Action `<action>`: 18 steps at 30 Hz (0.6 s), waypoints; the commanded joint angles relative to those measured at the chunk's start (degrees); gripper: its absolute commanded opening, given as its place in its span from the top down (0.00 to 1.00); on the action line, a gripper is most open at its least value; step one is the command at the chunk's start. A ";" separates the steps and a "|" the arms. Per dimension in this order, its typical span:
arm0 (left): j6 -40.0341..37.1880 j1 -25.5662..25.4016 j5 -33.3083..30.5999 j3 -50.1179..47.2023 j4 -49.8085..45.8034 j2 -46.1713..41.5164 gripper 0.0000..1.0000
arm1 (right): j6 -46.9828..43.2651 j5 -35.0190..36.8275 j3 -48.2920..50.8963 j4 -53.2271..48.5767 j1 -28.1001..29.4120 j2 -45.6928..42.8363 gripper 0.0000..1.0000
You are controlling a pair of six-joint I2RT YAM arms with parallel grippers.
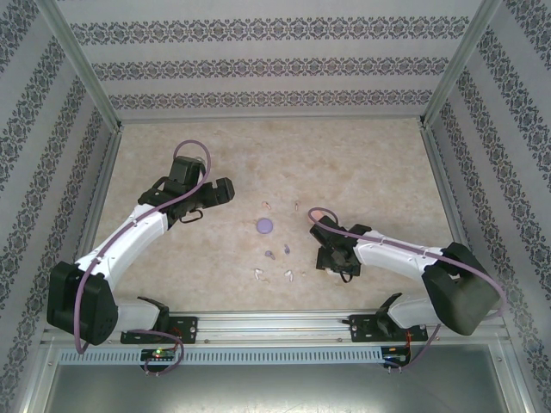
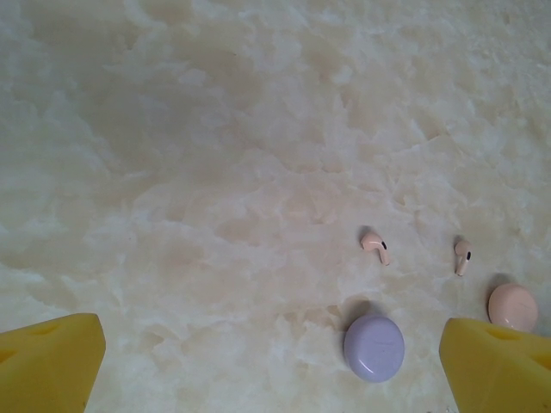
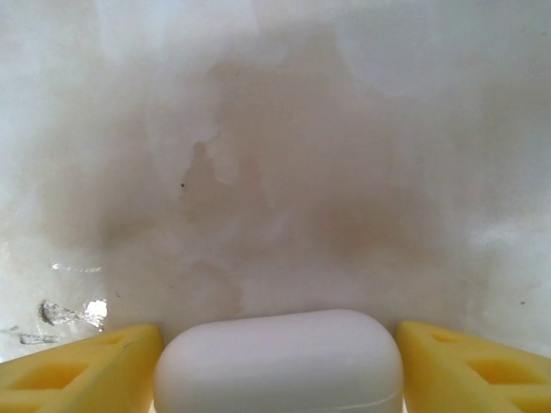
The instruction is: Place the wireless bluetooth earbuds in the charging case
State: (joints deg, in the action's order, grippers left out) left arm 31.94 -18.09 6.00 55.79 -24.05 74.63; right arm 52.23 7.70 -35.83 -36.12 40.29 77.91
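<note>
Right wrist view: white charging case (image 3: 280, 370) sits between fingers of right claw (image 3: 280, 331), long axis running finger to finger. Its pads (image 3: 103, 366) flank both ends, touching or just off; we cannot tell if clamped. Top view: white earbuds (image 1: 289, 275) lie by near edge of table (image 1: 379, 155), just left of right claw, so right arm is nearer. Left claw (image 2: 271, 320) gapes wide, holding nothing; purple case (image 2: 374, 347) and pink earbuds (image 2: 374, 247) lie ahead of it. We judge next need: firm hold on case.
</note>
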 commanded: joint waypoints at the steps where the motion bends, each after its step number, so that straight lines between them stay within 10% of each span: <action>1: -0.38 -0.91 0.16 0.54 -0.82 -1.04 0.00 | -0.18 1.06 0.15 1.93 0.43 1.95 0.33; 11: 8.03 -0.98 -3.81 0.46 -5.49 -2.43 0.00 | -0.81 -0.86 0.77 3.03 0.41 -0.99 0.55; 18: 7.34 -1.11 -0.93 -7.28 8.67 -6.31 0.00 | -0.81 -2.57 -3.72 2.75 0.37 -8.52 0.55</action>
State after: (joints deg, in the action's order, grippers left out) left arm 38.87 -18.44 3.99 51.55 -22.94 70.30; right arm 51.13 6.17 -36.29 -34.44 40.38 71.83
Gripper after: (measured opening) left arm 0.996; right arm 0.565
